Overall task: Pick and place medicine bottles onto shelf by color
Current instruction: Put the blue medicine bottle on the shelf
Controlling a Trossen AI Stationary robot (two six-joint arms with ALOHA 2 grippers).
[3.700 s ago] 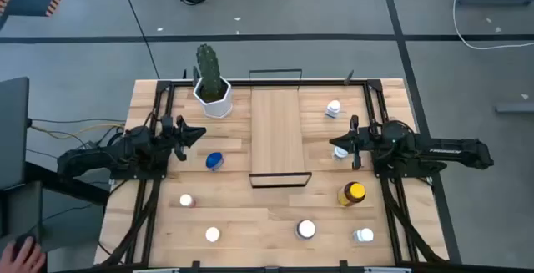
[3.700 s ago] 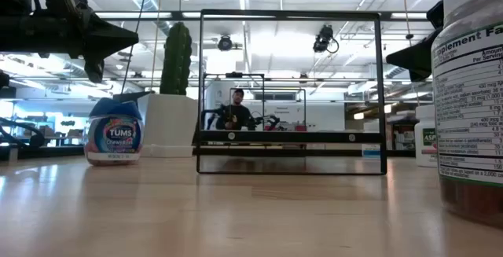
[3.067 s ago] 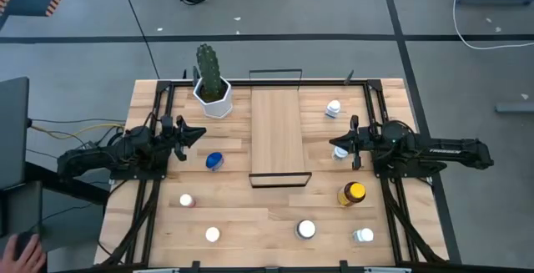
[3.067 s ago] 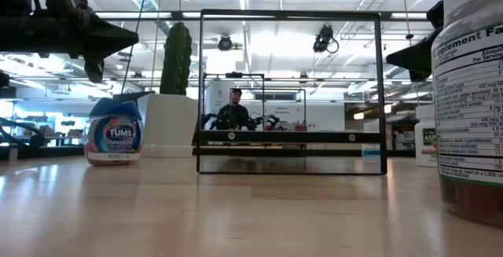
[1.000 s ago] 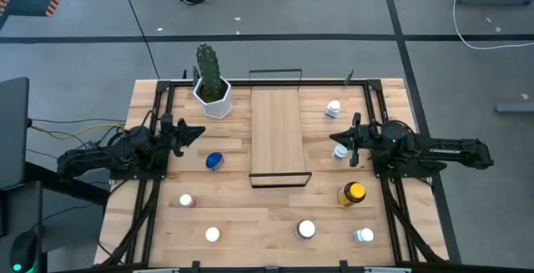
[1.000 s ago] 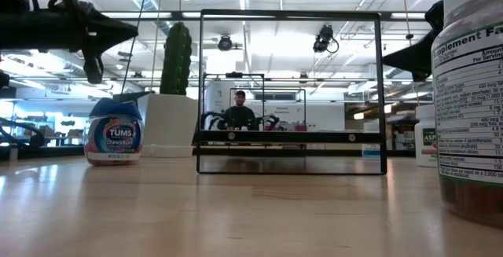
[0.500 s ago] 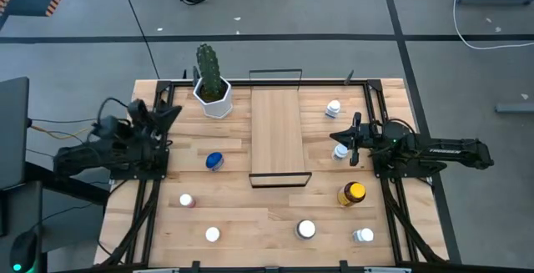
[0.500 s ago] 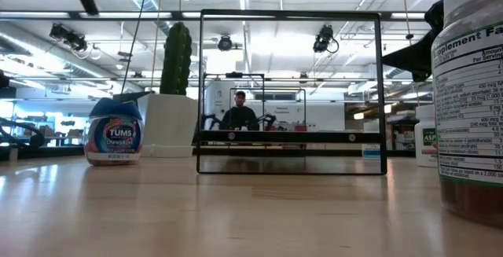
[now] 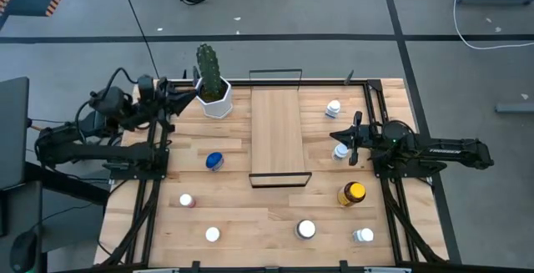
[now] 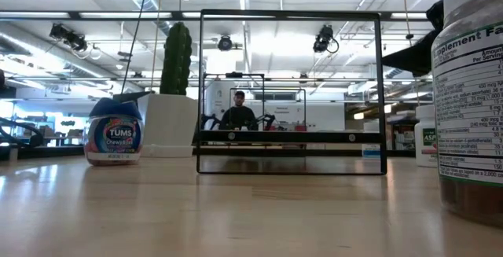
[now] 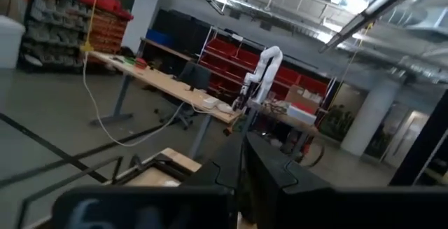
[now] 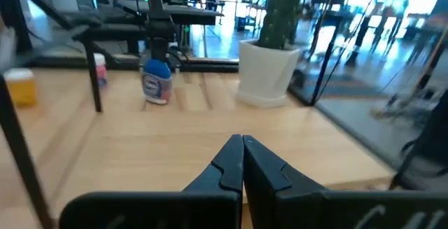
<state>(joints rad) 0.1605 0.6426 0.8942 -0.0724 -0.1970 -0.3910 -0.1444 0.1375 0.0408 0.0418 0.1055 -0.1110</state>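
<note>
Medicine bottles, small and mostly white-capped (image 9: 306,230), stand scattered on the slatted wooden table around the long light-wood shelf (image 9: 276,131), which is bare, so sorting has not begun. Left gripper (image 9: 188,92), near the cactus pot (image 9: 212,99), and right gripper (image 9: 337,137), just beside a white bottle (image 9: 340,151), are both closed and empty.

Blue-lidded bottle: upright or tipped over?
Upright. In the low view the blue-lidded bottle stands on its base with the lid on top and its label reading level; from above only the round lid shows.
</note>
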